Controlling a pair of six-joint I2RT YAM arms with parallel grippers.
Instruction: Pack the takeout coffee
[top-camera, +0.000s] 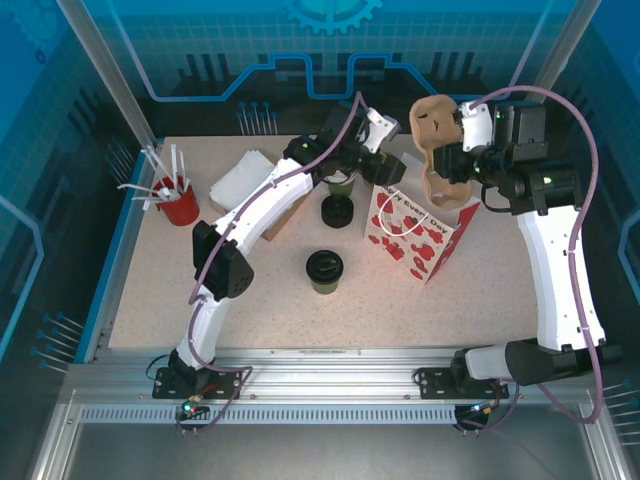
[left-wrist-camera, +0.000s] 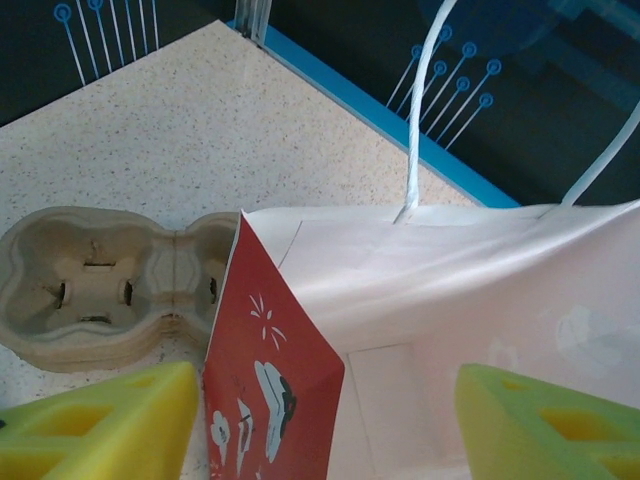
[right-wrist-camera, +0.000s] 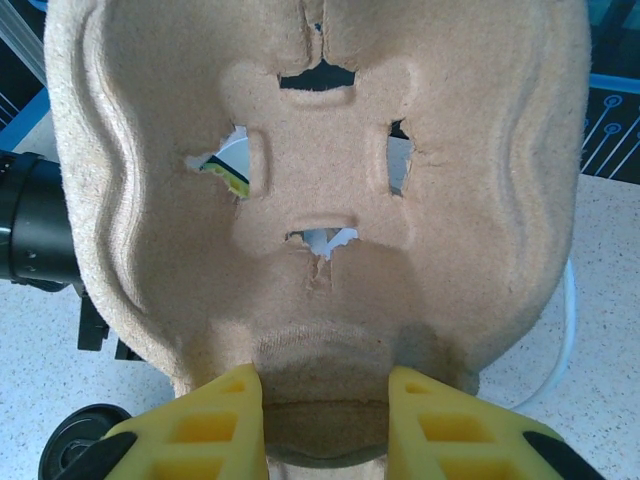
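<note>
While the takeout coffee (top-camera: 325, 268) stands lidded at the middle of the counter (top-camera: 200, 290), outside the gift bag (top-camera: 415, 235), we judge the packing hardly begun: our right tool (right-wrist-camera: 325, 385) holds the cup carrier (top-camera: 440, 150) above the bag, and our left tool (left-wrist-camera: 325, 380) is wide at its rim.

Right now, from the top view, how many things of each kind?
Lidded green cup: 1
Lidless green cup stack, partly hidden: 1
Black lid stack: 1
Gift bag: 1
Pulp cup carrier: 1
Red cup of stirrers: 1
Napkin pile: 1
Brown flat item, unclear: 1
Total: 8
</note>
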